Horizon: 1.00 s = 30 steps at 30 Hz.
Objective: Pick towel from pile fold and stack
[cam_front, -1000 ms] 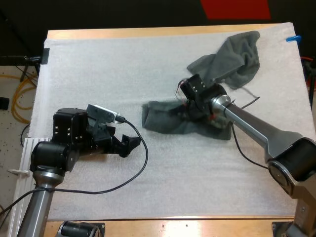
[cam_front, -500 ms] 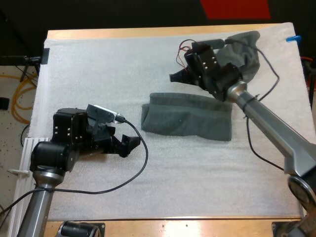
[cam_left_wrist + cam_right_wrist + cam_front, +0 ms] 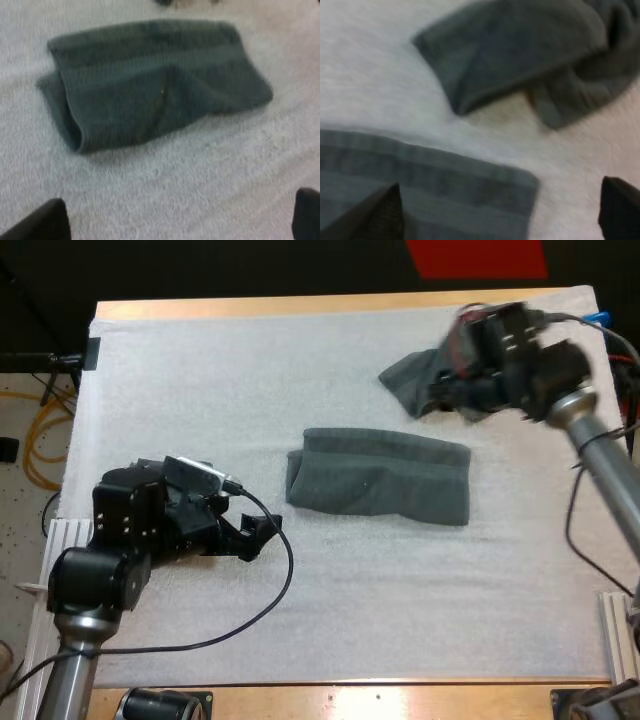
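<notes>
Bare mat (image 3: 220, 380) lies open left of the folded towel (image 3: 380, 485), while the crumpled towel (image 3: 405, 378) blocks the far right.

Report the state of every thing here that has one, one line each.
folded towel: folded, lying flat mid-mat, not held.
crumpled towel: bunched up, unfolded, at the mat's far right, not held.
left gripper: fingers open, empty, facing the folded towel.
right gripper: fingers open, empty, above the crumpled towel's near edge.
</notes>
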Available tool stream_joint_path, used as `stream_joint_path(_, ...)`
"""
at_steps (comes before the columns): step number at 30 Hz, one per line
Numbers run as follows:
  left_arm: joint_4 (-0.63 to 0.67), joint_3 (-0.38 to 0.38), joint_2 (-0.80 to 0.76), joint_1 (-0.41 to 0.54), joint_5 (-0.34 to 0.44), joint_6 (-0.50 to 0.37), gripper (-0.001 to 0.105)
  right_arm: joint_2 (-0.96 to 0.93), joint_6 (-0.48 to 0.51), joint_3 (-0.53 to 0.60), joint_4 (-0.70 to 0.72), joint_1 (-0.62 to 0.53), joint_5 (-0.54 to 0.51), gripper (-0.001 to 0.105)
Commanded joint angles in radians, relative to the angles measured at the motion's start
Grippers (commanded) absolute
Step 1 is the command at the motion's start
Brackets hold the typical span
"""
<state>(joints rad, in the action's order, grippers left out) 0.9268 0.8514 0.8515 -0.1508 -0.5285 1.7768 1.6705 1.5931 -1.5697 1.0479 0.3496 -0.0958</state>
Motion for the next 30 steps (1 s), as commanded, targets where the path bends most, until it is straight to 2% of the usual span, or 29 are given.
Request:
stream_joint_path(1,-0.014,0.005,-0.012,0.000,0.000,0.027,0.086,-0.009,0.003,0.007,0.018,-0.030,0.040,0.075)
stream_joint_path(7,-0.032,0.005,-0.023,0.000,-0.024,0.072,0.086,-0.009,0.003,0.128,-0.007,-0.180,0.212,0.075)
stream_joint_path(12,-0.086,0.005,-0.023,0.000,-0.029,0.134,0.086,-0.009,-0.001,0.301,-0.114,-0.256,0.394,0.075)
stream_joint_path(19,-0.094,0.005,-0.023,0.000,-0.030,0.134,0.086,-0.003,-0.094,0.519,-0.326,-0.264,0.571,0.075)
stream_joint_path(21,-0.094,0.005,-0.023,0.000,-0.044,0.134,0.086,0.015,-0.157,0.575,-0.409,-0.264,0.630,0.075)
stream_joint_path(27,-0.093,0.005,-0.023,0.000,-0.058,0.137,0.086,0.085,-0.232,0.606,-0.494,-0.245,0.737,0.075)
stream_joint_path(30,-0.093,0.005,-0.023,0.000,-0.058,0.137,0.086,0.115,-0.247,0.606,-0.500,-0.201,0.740,0.075)
